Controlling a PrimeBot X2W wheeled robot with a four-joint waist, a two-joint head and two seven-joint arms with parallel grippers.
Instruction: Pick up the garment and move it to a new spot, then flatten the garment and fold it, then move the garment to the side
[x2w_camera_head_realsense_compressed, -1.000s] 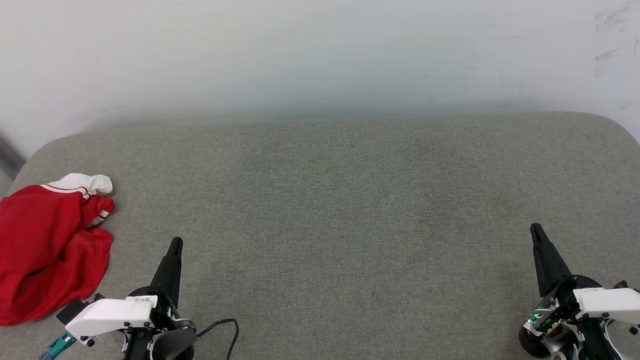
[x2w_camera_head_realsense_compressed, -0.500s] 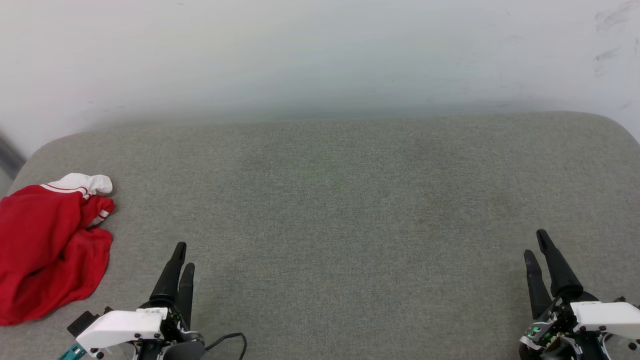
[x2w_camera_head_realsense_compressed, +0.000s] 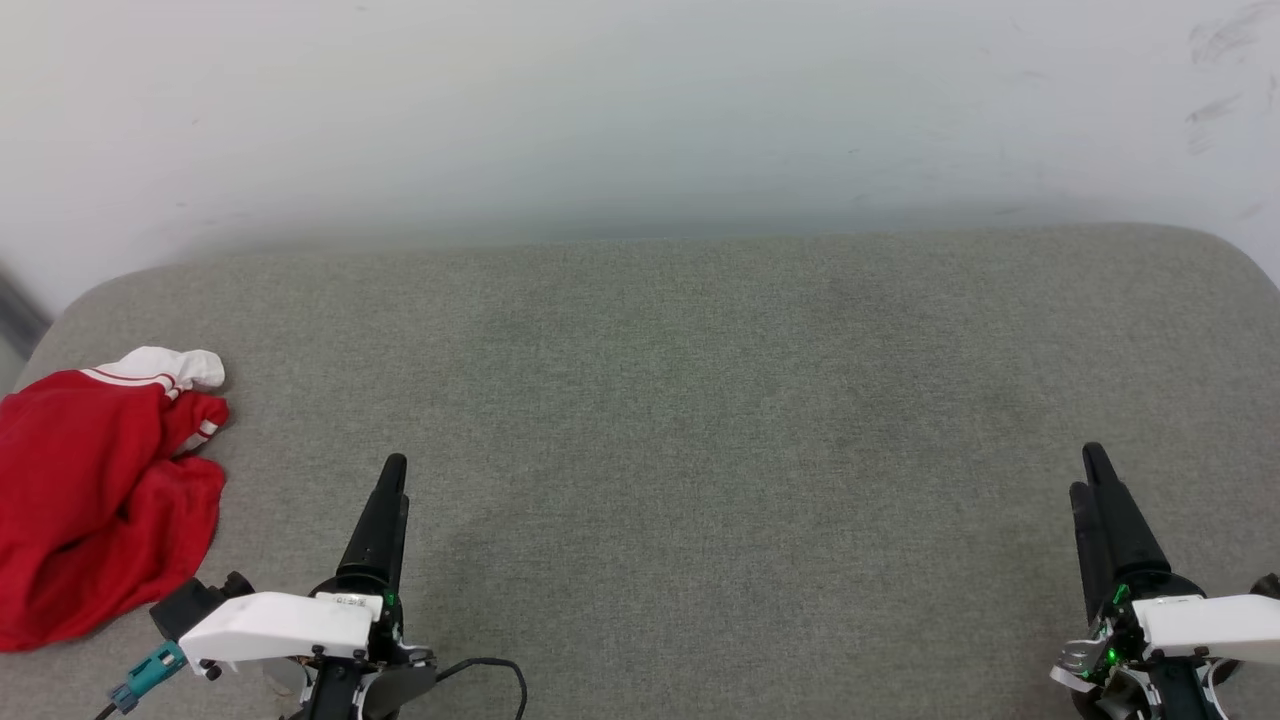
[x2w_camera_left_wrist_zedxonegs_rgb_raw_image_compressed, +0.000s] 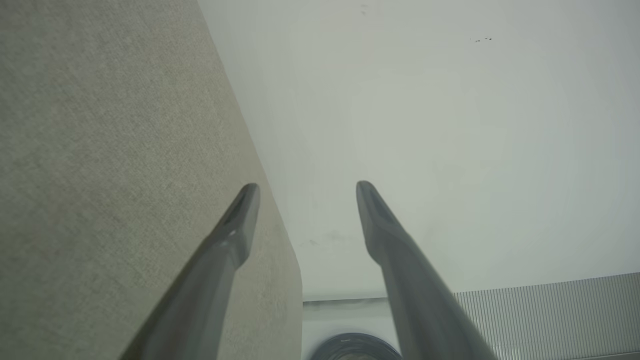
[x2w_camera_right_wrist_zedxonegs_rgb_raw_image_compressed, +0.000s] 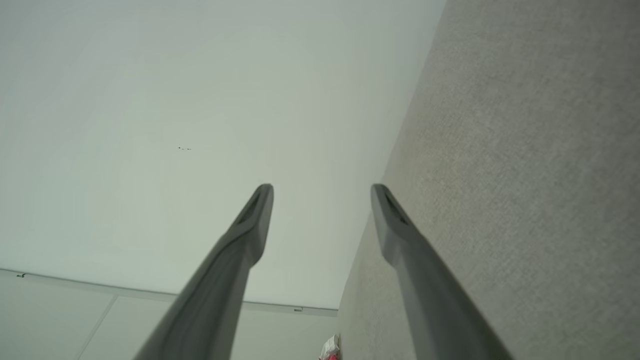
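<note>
1. Both sets of jaws gape wide and empty: left gripper (x2w_camera_head_realsense_compressed: 393, 475) and right gripper (x2w_camera_head_realsense_compressed: 1090, 478), at the grey cushion's (x2w_camera_head_realsense_compressed: 700, 400) near side.
2. The garment (x2w_camera_head_realsense_compressed: 90, 500) lies crumpled at the cushion's left edge, apart from the left gripper.
3. Risk: a shallow pinch on one loose fold could drag it off that edge.

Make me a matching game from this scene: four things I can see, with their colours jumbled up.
Things:
1. shirt
2. wall
3. padded surface
4. connector at the lower left

Colours:
A. teal
B. grey
C. off-white
D. red, with a white sleeve

Pairs: 1-D, 2-C, 3-B, 4-A.
</note>
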